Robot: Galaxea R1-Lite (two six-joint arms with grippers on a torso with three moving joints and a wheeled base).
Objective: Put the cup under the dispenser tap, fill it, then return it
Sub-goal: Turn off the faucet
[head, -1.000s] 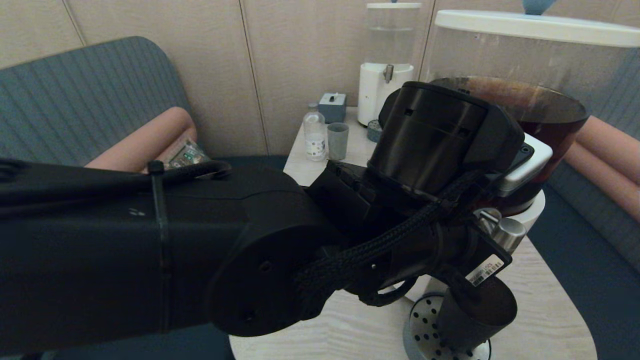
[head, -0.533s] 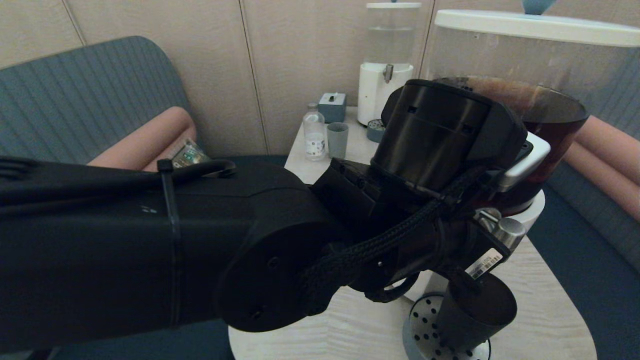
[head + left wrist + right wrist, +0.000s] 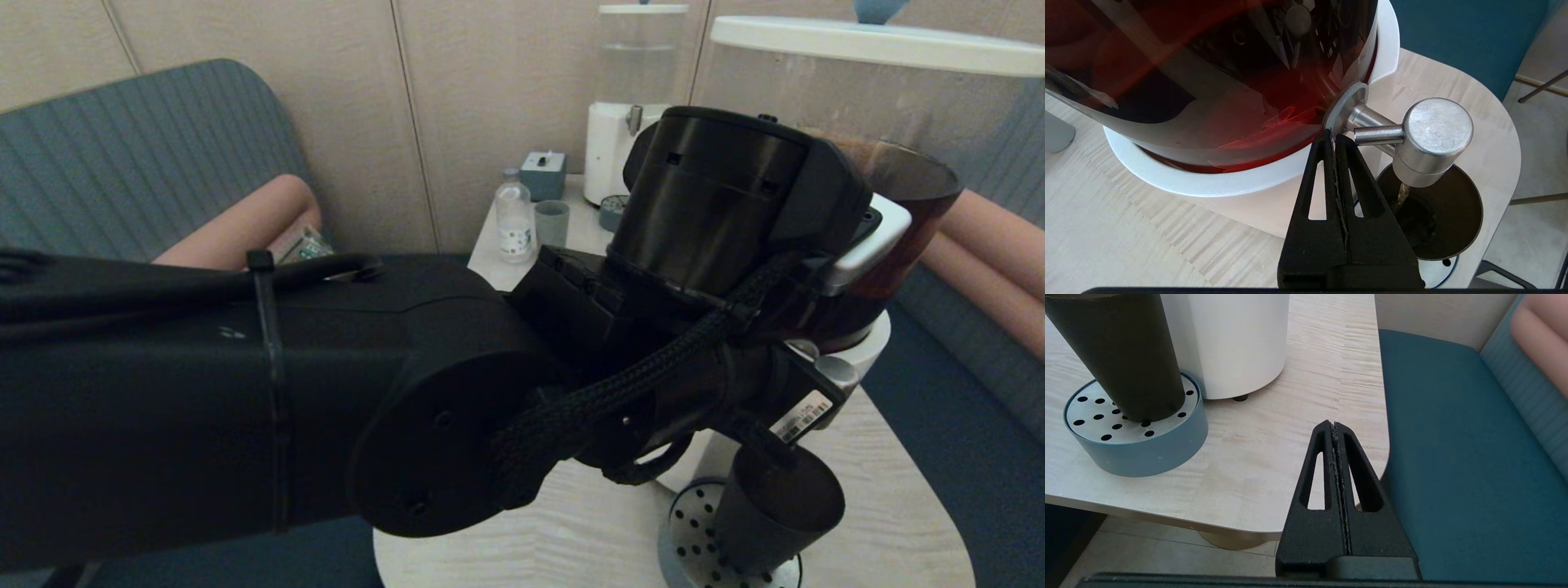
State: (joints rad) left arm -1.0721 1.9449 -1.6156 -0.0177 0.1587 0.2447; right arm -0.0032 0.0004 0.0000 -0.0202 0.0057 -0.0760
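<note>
The black cup (image 3: pixel 1439 222) stands on the perforated drip tray (image 3: pixel 692 535), right under the dispenser tap (image 3: pixel 1433 139). A thin stream of brown liquid (image 3: pixel 1403 192) falls from the tap into the cup. My left gripper (image 3: pixel 1334 136) is shut with nothing between its fingers. Its tips sit at the tap's base flange, beside the end of the thin steel lever (image 3: pixel 1378 134). In the head view the left wrist hides most of the tap (image 3: pixel 837 371), and the cup (image 3: pixel 775 514) shows below it. My right gripper (image 3: pixel 1334 424) is shut and empty over the table corner, apart from the cup (image 3: pixel 1126 355).
The big dispenser of dark liquid (image 3: pixel 890 188) stands on its white base (image 3: pixel 1229 339). At the table's far end are a smaller clear dispenser (image 3: pixel 633 98), a water bottle (image 3: pixel 514 220), a grey-green tumbler (image 3: pixel 552 224) and a small grey box (image 3: pixel 543 173). A blue seat (image 3: pixel 1453 457) borders the table edge.
The left wrist has risen a little and covers more of the tap's knob. The cup stays on the drip tray.
</note>
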